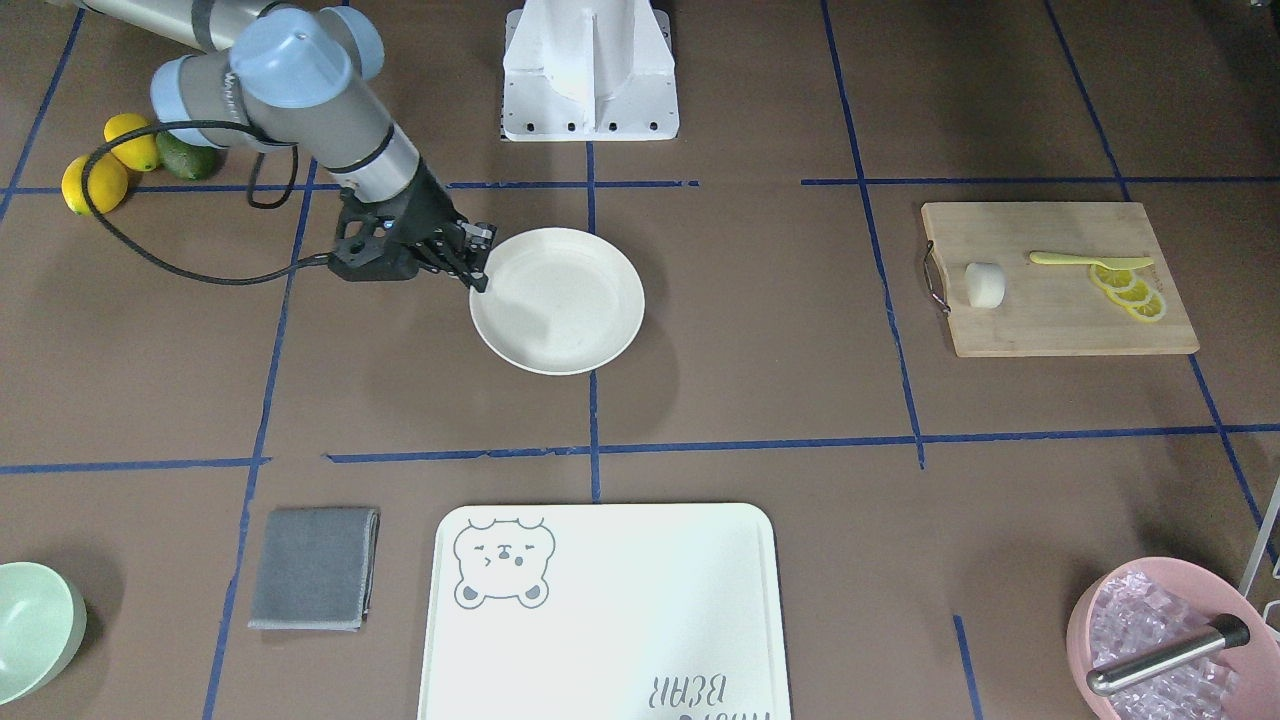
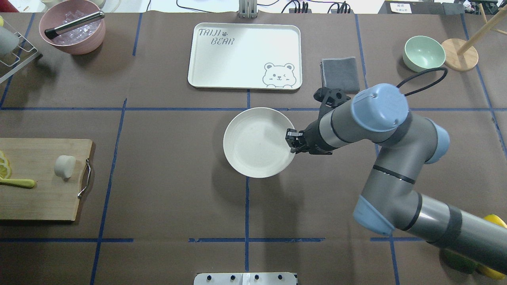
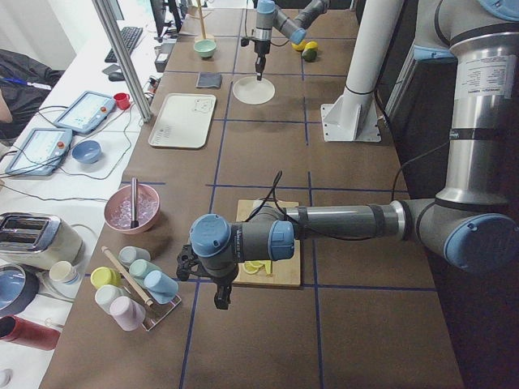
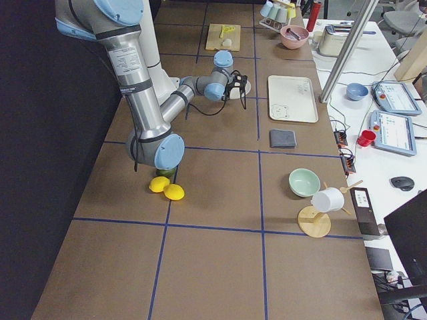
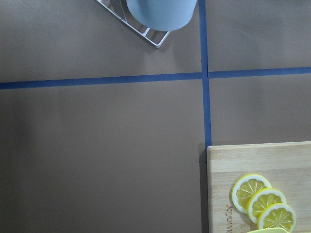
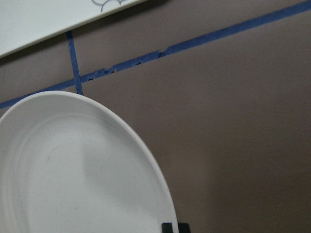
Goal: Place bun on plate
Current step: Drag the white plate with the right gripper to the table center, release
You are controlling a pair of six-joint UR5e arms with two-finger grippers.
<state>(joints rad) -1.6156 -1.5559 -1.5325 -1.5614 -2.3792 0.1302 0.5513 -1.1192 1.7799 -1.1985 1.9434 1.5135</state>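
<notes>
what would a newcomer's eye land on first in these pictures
First, the big grey-and-blue right arm reaching across the table, its right gripper at the rim of the cream plate in the middle. Next, the white bear-print tray just beyond the plate. The small white bun sits far off on the wooden cutting board, near the lemon slices.

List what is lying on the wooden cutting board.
On the cutting board: the bun, three overlapping lemon slices and a pale yellow utensil whose broad end reaches the slices. Where one slice overlaps the next, the part underneath is covered.
</notes>
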